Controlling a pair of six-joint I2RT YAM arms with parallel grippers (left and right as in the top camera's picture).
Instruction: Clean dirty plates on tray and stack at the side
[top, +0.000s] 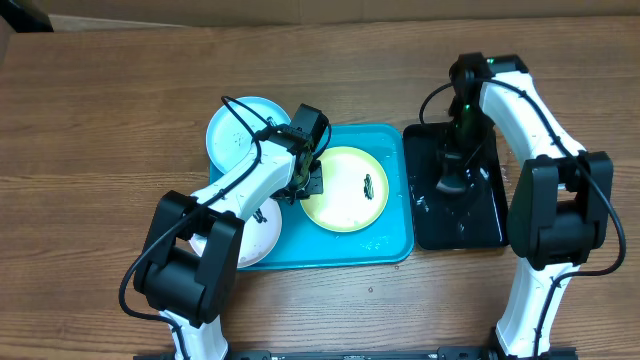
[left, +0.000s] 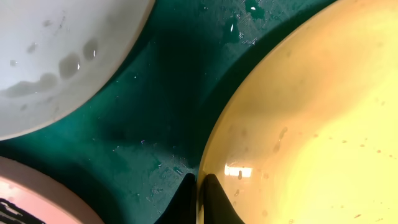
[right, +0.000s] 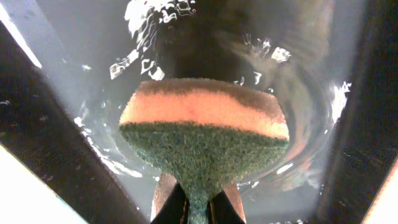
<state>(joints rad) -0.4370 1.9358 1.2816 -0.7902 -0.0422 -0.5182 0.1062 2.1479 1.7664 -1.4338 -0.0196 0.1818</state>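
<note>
The yellow-green rimmed plate lies on the turquoise tray and has a dark smear. My left gripper is shut on its left rim; in the left wrist view the fingers pinch the edge of the plate. The light blue plate sits at the tray's far left corner. The white plate lies at the tray's near left, partly under my left arm. My right gripper is shut on a green and orange sponge over the black tray.
The black tray holds rippling water. The turquoise tray's floor is wet between the plates. In the left wrist view a pale plate with droplets and a pinkish-looking rim lie close by. Bare wooden table surrounds the trays.
</note>
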